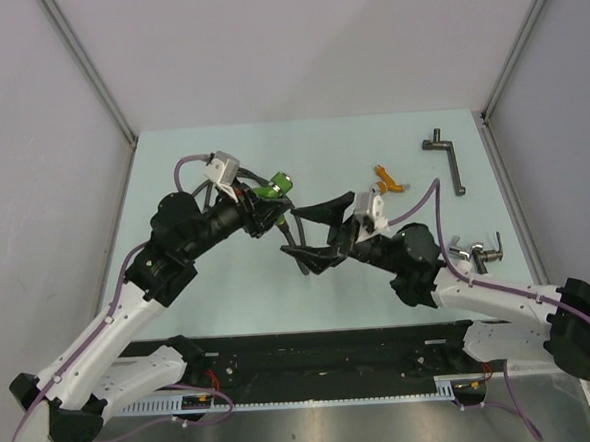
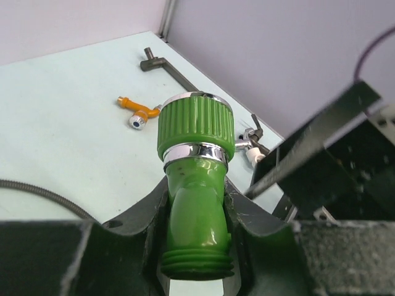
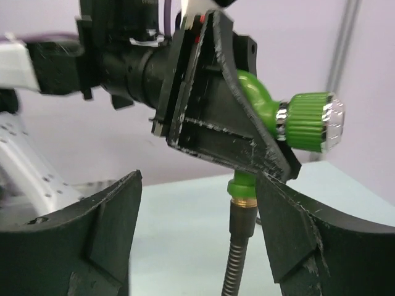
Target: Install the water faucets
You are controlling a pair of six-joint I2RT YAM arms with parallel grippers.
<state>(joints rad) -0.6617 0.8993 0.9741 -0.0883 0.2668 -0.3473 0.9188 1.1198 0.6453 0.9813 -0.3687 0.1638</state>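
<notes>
My left pincer [image 2: 196, 213] is clamped on the green faucet [image 2: 196, 132], gripping its body below the ribbed cap and holding it up off the worktop [image 1: 351, 147]. My right pincer [image 3: 197, 185] stands wide apart, holding nothing, just beneath it and straddling the hose [image 3: 237, 265], whose brass nut [image 3: 242, 198] meets the faucet's lower outlet. I can't tell whether that nut is fully threaded. The orange faucet [image 1: 391, 182] lies on the worktop well beyond the right arm, untouched.

I judge the step in hand is fixing the hose to the green faucet. To do it well, I'd hold the left arm steady, centre the right fingers on the nut rather than the flexible hose, close squarely, and turn in line with the outlet so the thread doesn't cross.
</notes>
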